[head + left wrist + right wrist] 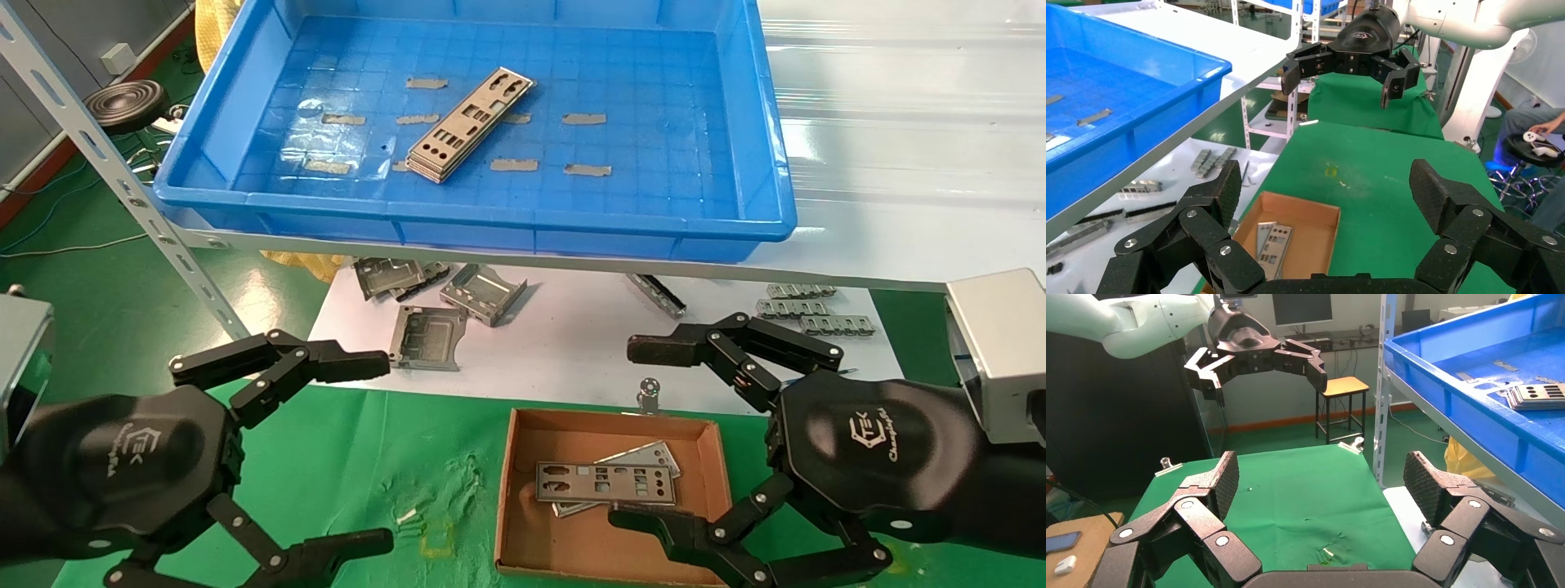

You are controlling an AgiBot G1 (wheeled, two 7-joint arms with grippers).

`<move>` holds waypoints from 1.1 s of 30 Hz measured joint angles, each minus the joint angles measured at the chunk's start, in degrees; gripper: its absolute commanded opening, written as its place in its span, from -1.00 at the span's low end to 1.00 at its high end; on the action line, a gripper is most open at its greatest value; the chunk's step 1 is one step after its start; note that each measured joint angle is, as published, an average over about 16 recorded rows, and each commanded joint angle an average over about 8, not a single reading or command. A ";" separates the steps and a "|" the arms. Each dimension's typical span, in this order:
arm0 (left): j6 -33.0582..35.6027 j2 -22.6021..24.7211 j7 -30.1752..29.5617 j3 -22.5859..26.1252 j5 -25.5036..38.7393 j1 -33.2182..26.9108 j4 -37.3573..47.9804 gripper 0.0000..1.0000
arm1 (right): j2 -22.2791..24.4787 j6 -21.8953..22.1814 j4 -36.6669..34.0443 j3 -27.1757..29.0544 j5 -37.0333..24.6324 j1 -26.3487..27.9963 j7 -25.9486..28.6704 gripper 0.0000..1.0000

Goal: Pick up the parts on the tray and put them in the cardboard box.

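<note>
Large blue tray point(768, 147) on a raised white shelf point(899, 122) at the back, rimmed, with a grid floor dotted by grey tape pieces point(584, 118). Near its middle, a small stack of thin grey punched metal parts point(470, 124), lying at an angle. Same stack point(1538, 395) visible from the right wrist view, inside the tray point(1444, 392).

Below and nearer, a small brown cardboard box point(505, 490) on a green cloth point(368, 457), with two more punched plates point(609, 483) lying flat inside, one overlapping the other. From the left wrist view, box point(1318, 245) and plates point(1271, 241) seen likewise.

Between shelf and box, a white sheet point(572, 351) bearing folded metal brackets point(482, 294) and, toward the right, small toothed strips point(805, 309).

Left gripper point(376, 449) raised on the left over the green cloth, fingers spread wide, empty. Right gripper point(633, 433) raised on the right, near the box's right side, fingers also spread wide, nothing held. Each gripper visible in the other's wrist view: right one point(1341, 78), left one point(1261, 376), both splayed.
</note>
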 measured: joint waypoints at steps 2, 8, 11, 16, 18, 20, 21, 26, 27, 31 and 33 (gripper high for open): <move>0.00 0.00 0.00 0.00 0.00 0.00 0.00 1.00 | 0.00 0.00 0.00 0.00 0.00 0.00 0.00 0.49; 0.00 0.00 0.00 0.00 0.00 0.00 0.00 1.00 | 0.00 0.00 0.00 0.00 0.00 0.00 0.00 -0.88; 0.00 0.00 0.00 0.00 0.00 0.00 0.00 1.00 | 0.00 0.00 0.00 0.00 0.00 0.00 0.00 -1.00; 0.00 0.00 0.00 0.00 0.00 0.00 0.00 1.00 | 0.00 0.00 0.00 0.00 0.00 0.00 0.00 -1.00; 0.00 0.00 0.00 0.00 0.00 0.00 0.00 1.00 | 0.00 0.00 0.00 0.00 0.00 0.00 0.00 -1.00; 0.00 0.00 0.00 0.00 0.00 0.00 0.00 1.00 | 0.00 0.00 0.00 0.00 0.00 0.00 0.00 -1.00; 0.00 0.00 0.00 0.00 0.00 0.00 0.00 1.00 | 0.00 0.00 0.00 0.00 0.00 0.00 0.00 -1.00; 0.00 0.00 0.00 0.00 0.00 0.00 0.00 1.00 | 0.00 0.00 0.00 0.00 0.00 0.00 0.00 -1.00; 0.00 0.00 0.00 0.00 0.00 0.00 0.00 1.00 | 0.00 0.00 0.00 0.00 0.00 0.00 0.00 -1.00; 0.00 0.00 0.00 0.00 0.00 0.00 0.00 1.00 | 0.00 0.00 0.00 0.00 0.00 0.00 0.00 -1.00; 0.00 0.00 0.00 0.00 0.00 0.00 0.00 1.00 | 0.00 0.00 0.00 0.00 0.00 0.00 0.00 -1.00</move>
